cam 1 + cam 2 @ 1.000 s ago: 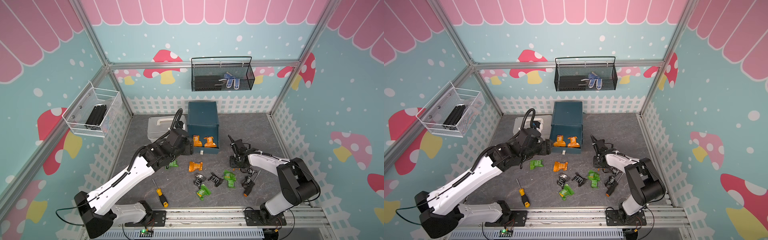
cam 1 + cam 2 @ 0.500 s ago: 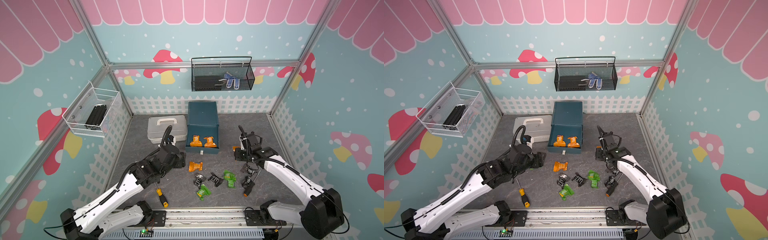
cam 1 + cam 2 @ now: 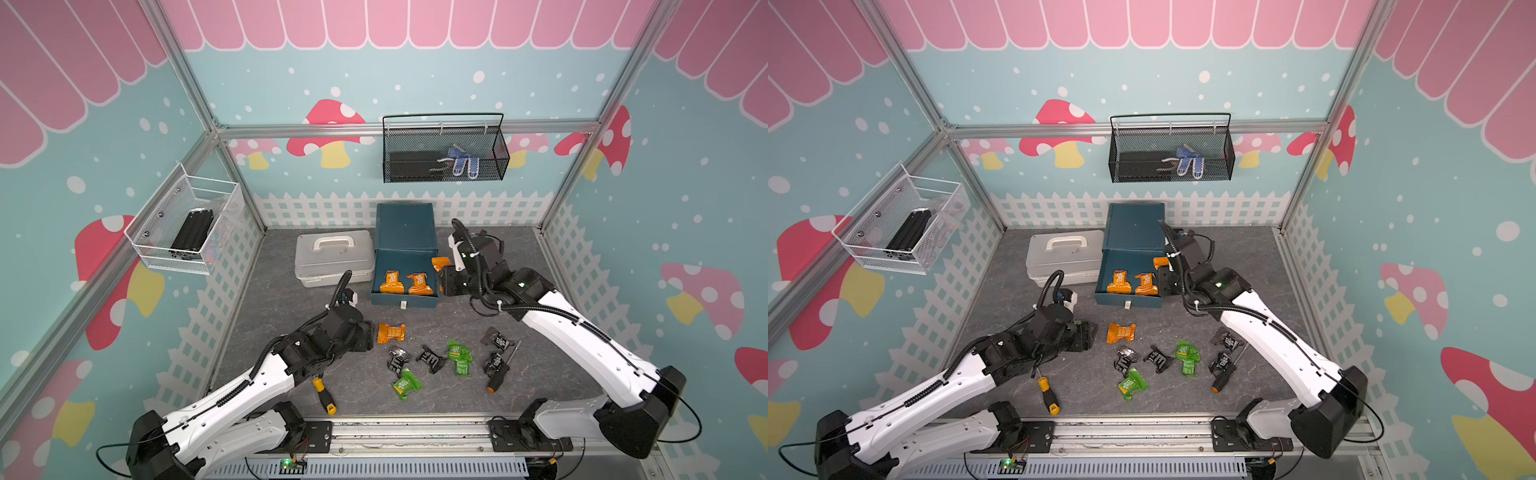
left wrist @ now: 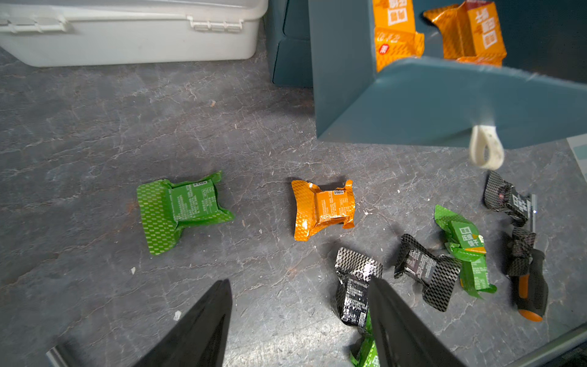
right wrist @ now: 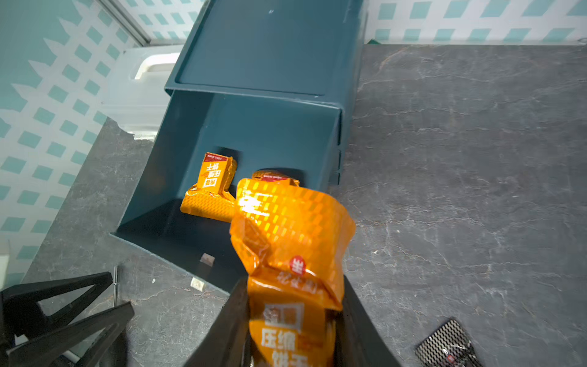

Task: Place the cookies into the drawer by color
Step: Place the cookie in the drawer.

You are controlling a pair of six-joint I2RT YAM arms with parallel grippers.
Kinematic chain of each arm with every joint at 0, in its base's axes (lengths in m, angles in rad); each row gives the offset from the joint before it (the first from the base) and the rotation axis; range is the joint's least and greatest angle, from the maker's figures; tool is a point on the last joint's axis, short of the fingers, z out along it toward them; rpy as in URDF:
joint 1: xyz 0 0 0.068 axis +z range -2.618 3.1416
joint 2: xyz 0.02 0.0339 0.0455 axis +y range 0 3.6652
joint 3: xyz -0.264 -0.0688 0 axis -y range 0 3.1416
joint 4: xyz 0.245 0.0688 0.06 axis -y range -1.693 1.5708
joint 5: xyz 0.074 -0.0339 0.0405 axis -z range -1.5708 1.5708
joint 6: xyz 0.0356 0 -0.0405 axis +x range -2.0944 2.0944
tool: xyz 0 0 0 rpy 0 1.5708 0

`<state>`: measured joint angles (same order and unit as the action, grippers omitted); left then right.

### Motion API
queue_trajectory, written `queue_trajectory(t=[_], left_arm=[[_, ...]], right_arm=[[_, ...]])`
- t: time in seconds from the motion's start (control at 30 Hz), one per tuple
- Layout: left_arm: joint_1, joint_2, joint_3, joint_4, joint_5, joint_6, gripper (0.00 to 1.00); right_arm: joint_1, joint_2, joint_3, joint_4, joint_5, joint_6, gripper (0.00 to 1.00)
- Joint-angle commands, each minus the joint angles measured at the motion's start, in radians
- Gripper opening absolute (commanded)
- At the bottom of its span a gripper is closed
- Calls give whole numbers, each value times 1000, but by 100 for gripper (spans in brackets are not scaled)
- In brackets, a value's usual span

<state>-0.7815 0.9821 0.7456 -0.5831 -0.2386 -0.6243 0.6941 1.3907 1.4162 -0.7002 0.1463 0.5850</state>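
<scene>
The teal drawer [image 3: 405,226] stands at the back with its top drawer pulled out; two orange cookies [image 3: 404,283] lie in it. My right gripper [image 5: 290,317] is shut on an orange cookie [image 5: 290,248], held at that drawer's right edge [image 3: 439,266]. My left gripper [image 4: 298,286] is open and low over the floor. Beyond its tips lie a green cookie [image 4: 182,209] and an orange cookie [image 4: 322,208]. Black cookies [image 3: 400,358] and green cookies [image 3: 459,357] are scattered toward the front.
A pale grey lidded case [image 3: 334,257] sits left of the drawer. A yellow-handled screwdriver [image 3: 324,395] lies at the front, an orange-and-black one [image 3: 498,374] among the right-hand packets. Wire baskets hang on the back wall [image 3: 444,153] and left wall [image 3: 187,226].
My left gripper drew back from the open drawer toward the front. My right gripper rose from the floor with an orange cookie and moved to the drawer's right edge.
</scene>
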Motion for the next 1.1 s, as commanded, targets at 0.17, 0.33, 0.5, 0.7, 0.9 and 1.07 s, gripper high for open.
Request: queue_trajectory(t=[0.17,0.33,0.5,0.7,0.9,1.07], left_arm=[[-5,91,-25,173,9,28,71],[-14,136,-27,191,-1,28,71],[-33,144,-73,237,-35,-28,79],[-100,160,-99,272,-105,-42,87],[-142,219,-92,322,-140,-37,88],[-162,243,-101,364,-165,-31,90]], right_arm=[[63,252,192,28,-55,19,32],[68,352,246,39,-40,39,32],[68,420,269,30,-5,55,32],[62,449,261,20,36,62,32],[61,451,257,-13,81,76,38],[54,454,254,-23,78,74,43]])
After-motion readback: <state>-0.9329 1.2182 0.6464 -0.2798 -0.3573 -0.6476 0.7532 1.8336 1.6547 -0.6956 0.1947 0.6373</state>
